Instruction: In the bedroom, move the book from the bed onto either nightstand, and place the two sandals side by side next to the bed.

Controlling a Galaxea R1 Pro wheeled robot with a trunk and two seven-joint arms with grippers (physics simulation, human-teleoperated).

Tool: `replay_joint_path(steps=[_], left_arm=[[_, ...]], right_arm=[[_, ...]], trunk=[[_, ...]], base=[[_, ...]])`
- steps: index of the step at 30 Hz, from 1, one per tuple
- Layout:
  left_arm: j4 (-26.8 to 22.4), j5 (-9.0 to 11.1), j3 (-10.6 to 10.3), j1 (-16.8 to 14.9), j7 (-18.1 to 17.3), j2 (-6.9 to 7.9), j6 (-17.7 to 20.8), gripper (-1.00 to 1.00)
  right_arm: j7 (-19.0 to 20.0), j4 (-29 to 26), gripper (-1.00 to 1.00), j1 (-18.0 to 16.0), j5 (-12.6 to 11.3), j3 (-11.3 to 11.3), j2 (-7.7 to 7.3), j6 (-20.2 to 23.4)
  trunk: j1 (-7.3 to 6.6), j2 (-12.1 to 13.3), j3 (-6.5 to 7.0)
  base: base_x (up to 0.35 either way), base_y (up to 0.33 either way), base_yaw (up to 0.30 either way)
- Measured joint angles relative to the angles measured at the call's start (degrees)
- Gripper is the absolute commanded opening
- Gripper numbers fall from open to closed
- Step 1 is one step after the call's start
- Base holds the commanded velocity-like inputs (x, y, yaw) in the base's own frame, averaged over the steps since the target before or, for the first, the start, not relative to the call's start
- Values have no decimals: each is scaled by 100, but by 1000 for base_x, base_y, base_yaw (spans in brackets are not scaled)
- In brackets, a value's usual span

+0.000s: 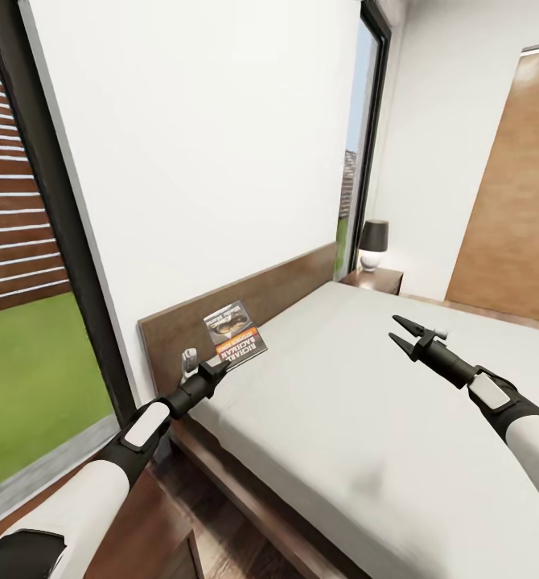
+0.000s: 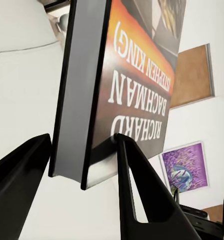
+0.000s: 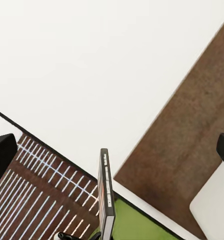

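Bright, even daylight fills the room, coming from the tall windows point(image 1: 28, 265). Shadows are faint on the mattress point(image 1: 398, 418). Straight lines bow toward the head view's edges; render detail is soft.

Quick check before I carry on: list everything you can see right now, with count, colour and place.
book: one, orange and black cover, held upright above the bed's near corner
bed: one, dark wood frame, off-white mattress, centre
headboard: one, brown, against the white wall
nightstands: two, dark brown, one on each side of the bed
lamp: one, black shade, white base, on the far nightstand
door: one, brown wood, right
left gripper: shut on the book
right gripper: open, over the mattress
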Motion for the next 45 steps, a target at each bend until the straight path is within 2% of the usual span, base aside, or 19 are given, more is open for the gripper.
replay_joint_path(steps=[29,45], left_arm=[[1,-1,-1,-1,0,-1,-1,-100],[14,-14,0,6,0,5,-3,-100]], right_arm=[[1,0,100,0,0,3,0,0],[2,129,100,0,-18,21,1,7]], trunk=[[0,0,254],[0,0,279]], base=[[0,0,0],[0,0,0]])
